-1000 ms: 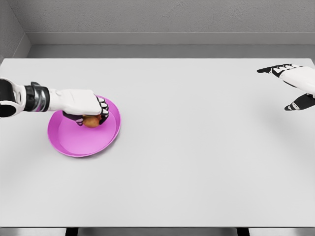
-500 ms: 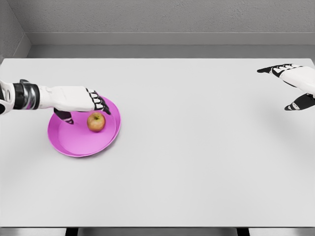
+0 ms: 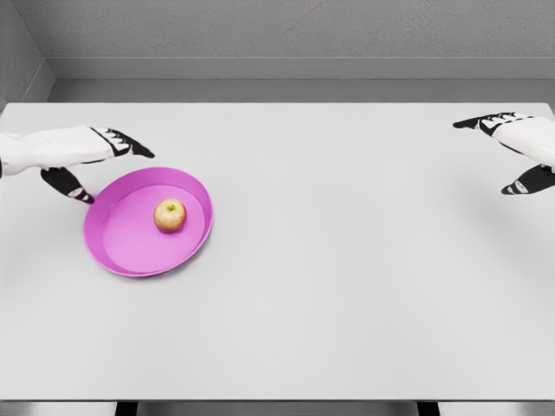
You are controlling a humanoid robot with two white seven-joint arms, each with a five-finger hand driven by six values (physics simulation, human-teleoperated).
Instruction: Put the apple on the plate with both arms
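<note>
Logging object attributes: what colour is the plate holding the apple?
Magenta-pink plate, seen in the head view; the apple on it is yellow-red.

Left arm (image 3: 26, 149) cut off at the left edge. Right hand (image 3: 520, 152) clipped by the right edge. Desk (image 3: 347, 260) front legs barely seen.

My left hand (image 3: 74, 152) has let go of the apple (image 3: 170, 215) and pulled back toward the left edge, off the magenta plate (image 3: 121, 251). A second ago its fingers (image 3: 130, 143) were curled over the fruit; now they are stretched out flat and hold nothing. The apple sits uncovered on the plate, stem up, slightly lower than where I gripped it.
</note>
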